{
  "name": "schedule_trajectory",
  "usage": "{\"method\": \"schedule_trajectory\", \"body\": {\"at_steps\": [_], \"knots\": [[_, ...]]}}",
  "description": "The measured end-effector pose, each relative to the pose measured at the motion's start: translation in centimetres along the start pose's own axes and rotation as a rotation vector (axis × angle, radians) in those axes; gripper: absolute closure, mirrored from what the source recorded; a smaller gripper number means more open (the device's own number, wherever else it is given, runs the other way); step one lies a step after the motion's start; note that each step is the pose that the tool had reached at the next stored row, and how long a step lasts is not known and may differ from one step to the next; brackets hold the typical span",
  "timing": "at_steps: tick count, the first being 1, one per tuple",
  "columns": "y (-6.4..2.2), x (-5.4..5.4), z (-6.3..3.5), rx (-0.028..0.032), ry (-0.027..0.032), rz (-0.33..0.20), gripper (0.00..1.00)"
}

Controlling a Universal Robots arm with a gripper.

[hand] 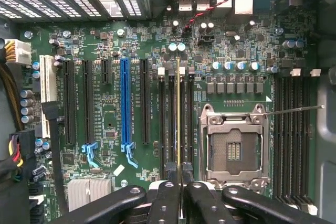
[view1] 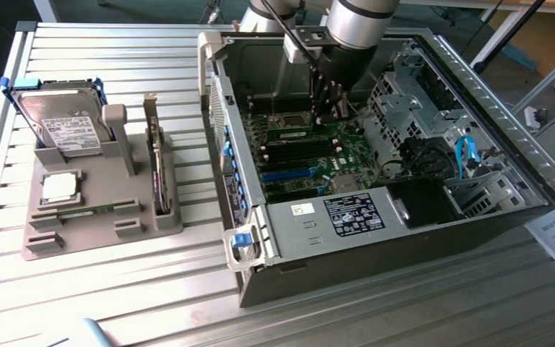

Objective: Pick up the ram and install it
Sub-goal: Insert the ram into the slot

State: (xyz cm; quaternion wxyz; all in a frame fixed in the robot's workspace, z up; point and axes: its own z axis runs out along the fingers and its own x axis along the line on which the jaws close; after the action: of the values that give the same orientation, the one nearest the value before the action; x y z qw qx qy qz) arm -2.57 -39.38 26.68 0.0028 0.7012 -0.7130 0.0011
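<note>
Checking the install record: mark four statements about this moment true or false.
1. The gripper is shut on the ram, held edge-on along the memory slots. True.
2. The processor socket holds a chip. False: it is empty.
3. The hard drive sits inside the case. False: it stands on the grey holder outside it.
4. One long slot on the motherboard is blue. True.
</note>
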Motion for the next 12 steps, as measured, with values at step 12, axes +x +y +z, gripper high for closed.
{"method": "schedule_trajectory", "body": {"at_steps": [12], "knots": [[-0.82,0.12,0.2,-0.0001,-0.0002,0.0,0.88]]}}
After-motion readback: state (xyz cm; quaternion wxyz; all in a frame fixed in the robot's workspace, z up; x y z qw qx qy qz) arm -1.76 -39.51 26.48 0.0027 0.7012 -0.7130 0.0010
